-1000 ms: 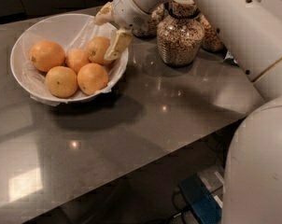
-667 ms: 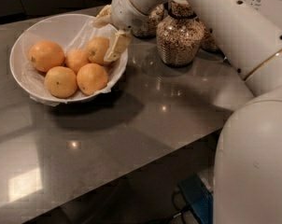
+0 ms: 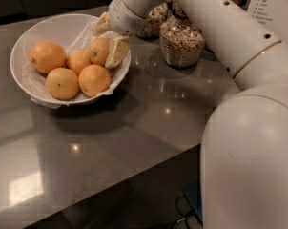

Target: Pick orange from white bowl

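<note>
Barely anything has shifted at the wide, shallow white bowl lined with crinkly film. The cream two-finger gripper sits at the bowl's back-right edge, as it did a second ago. Its jaws are open around the round yellow-orange orange, one pad on the flank nearest the rim and the other behind it. Only the white jointed arm has swung, and its bulk now fills more of the space right of the bowl. The orange rests inside the bowl at the same height as its neighbours, so I judge the grip not yet taken and the lift not yet started.

Four other oranges share the bowl, all left of or in front of the one between the jaws, and the smallest touches it. Just beyond the bowl's right rim stands a rounded glass jar of pale grain on the grey-brown polished tabletop.
</note>
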Controlling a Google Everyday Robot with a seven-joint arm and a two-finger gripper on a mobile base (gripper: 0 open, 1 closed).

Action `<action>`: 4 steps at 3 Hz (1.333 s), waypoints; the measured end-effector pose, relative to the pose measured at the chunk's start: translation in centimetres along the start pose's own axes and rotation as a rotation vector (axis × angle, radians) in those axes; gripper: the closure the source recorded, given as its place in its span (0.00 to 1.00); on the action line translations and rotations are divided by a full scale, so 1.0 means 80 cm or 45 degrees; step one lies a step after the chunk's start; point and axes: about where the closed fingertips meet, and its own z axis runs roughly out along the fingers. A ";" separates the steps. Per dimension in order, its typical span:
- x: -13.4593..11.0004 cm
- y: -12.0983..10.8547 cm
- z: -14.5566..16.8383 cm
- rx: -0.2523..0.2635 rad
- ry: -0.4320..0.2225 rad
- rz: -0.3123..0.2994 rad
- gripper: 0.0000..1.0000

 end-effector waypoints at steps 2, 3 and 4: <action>0.002 0.003 0.018 -0.062 0.000 -0.008 0.33; 0.002 0.003 0.018 -0.062 0.000 -0.008 0.52; 0.002 0.003 0.018 -0.062 0.000 -0.008 0.74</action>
